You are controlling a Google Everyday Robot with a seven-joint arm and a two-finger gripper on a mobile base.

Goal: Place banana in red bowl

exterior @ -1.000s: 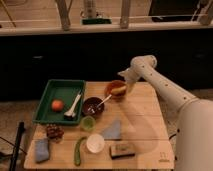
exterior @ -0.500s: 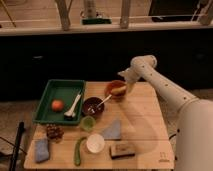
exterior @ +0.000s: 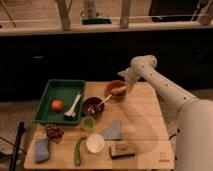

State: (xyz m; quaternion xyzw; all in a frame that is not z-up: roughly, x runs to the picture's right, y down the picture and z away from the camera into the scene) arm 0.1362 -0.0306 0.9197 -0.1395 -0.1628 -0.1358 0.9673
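Note:
The red bowl (exterior: 113,87) stands at the back of the wooden table (exterior: 142,125). The banana (exterior: 119,90), a short pale-yellow piece, lies inside the bowl toward its right side. My gripper (exterior: 124,80) hangs from the white arm just above the bowl's right rim, close over the banana. I cannot tell whether it touches the banana.
A green tray (exterior: 50,92) at the left holds an orange fruit (exterior: 57,105) and a white utensil (exterior: 73,106). A dark bowl with a spoon (exterior: 93,106), a green cup (exterior: 88,123), a white cup (exterior: 95,143), a long green vegetable (exterior: 78,150), a blue cloth (exterior: 113,130) and sponges lie in front.

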